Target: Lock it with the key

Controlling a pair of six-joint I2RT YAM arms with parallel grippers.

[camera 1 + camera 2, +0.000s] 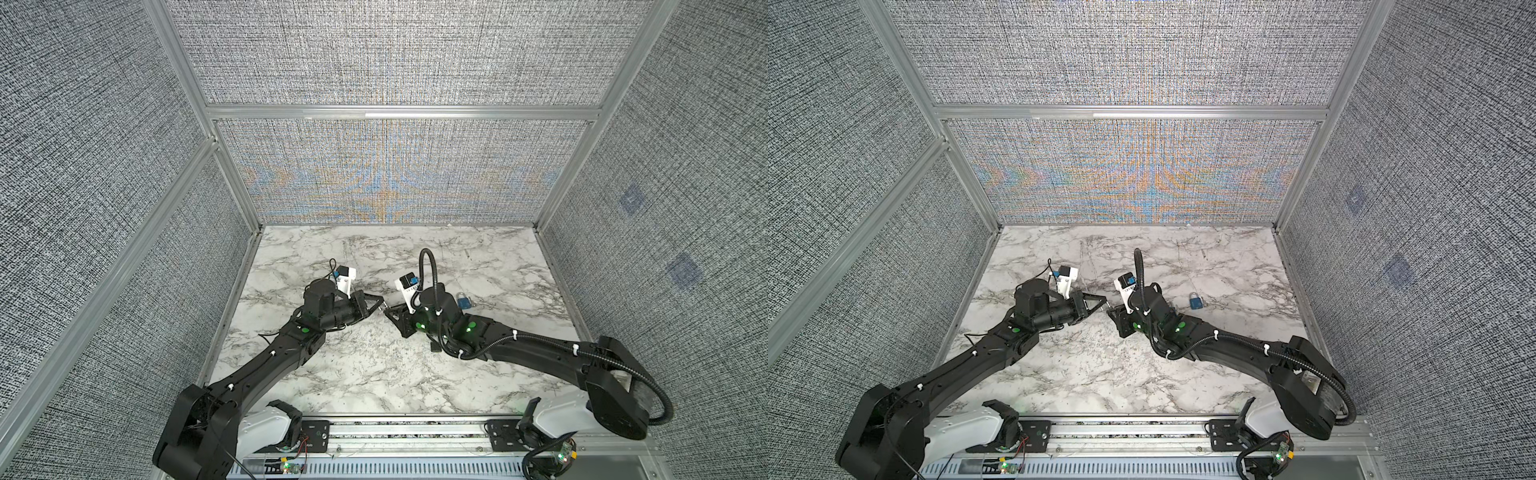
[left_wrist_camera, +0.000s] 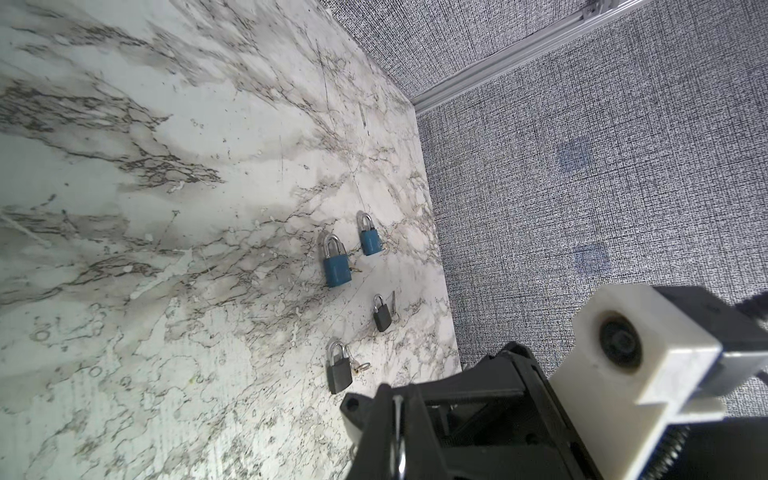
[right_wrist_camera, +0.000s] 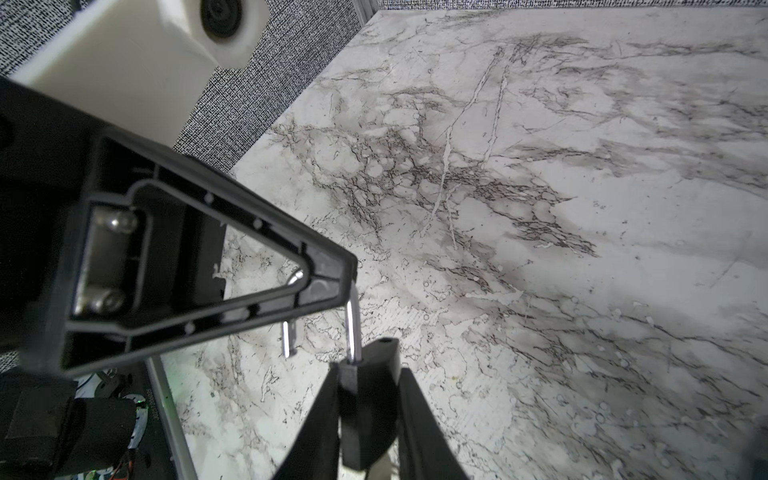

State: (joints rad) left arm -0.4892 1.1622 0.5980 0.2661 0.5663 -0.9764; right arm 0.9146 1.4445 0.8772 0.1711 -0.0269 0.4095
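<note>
A black padlock (image 3: 365, 415) hangs in the air between my two grippers, above the middle of the marble table (image 1: 374, 365). My right gripper (image 3: 368, 370) is closing on the padlock's body, one finger on each side. The silver shackle (image 3: 353, 328) stands open, with its free leg clear of the body. My left gripper (image 2: 397, 401) is shut on the shackle's bend, and its finger (image 3: 328, 286) shows in the right wrist view. In both top views the left gripper (image 1: 379, 305) (image 1: 1103, 305) and right gripper (image 1: 390, 311) (image 1: 1111, 312) meet tip to tip. The key of this lock is hidden.
On the table's right side lie two blue padlocks (image 2: 336, 266) (image 2: 370, 239) and two black padlocks (image 2: 382, 316) (image 2: 338, 372), with small keys (image 2: 360, 368) beside them. One blue padlock (image 1: 464, 300) (image 1: 1196, 300) shows in both top views. Fabric walls enclose the table.
</note>
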